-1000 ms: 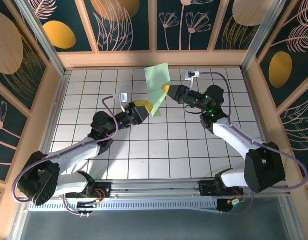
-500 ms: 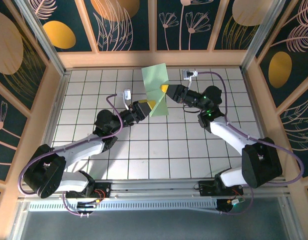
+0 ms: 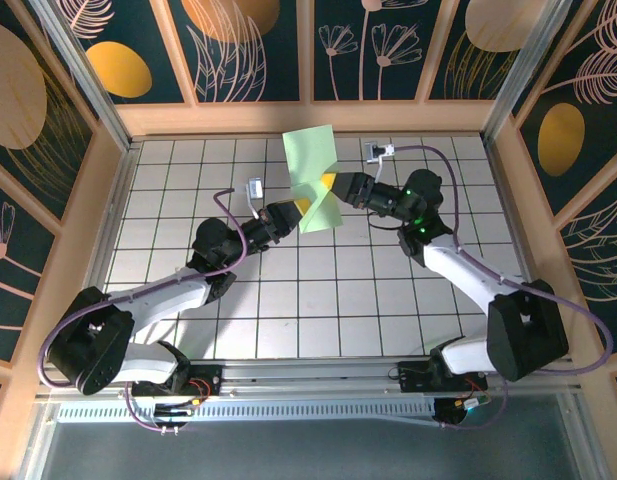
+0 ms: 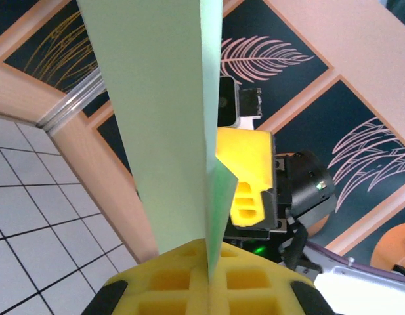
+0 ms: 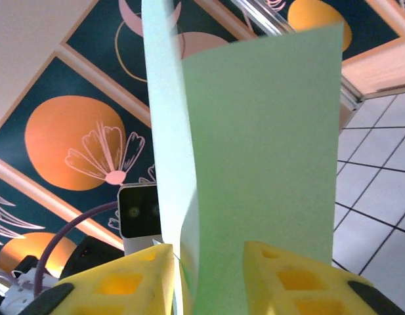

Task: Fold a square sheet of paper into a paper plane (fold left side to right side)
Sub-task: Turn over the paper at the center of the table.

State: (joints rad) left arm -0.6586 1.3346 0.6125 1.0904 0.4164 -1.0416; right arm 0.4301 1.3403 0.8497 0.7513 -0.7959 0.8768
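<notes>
Left arm's yellow-padded gripper [image 4: 207, 252] is pinched tight on the bottom edge of the thin, pale green square sheet of paper [image 4: 163, 118], while the right arm's yellow-fingered gripper [image 5: 205, 252] has parted its jaws, the sheet standing loose between its pads. A second earlier the roles were reversed, left jaws wide and right clamped, so the sheet appears to have changed hands, probably a regrasp ahead of the left-to-right fold. Bent along a crease, the paper stands upright in mid-air at upper centre of the overhead frame, above the white grid-tiled table [image 3: 338, 300], barely shifted.
</notes>
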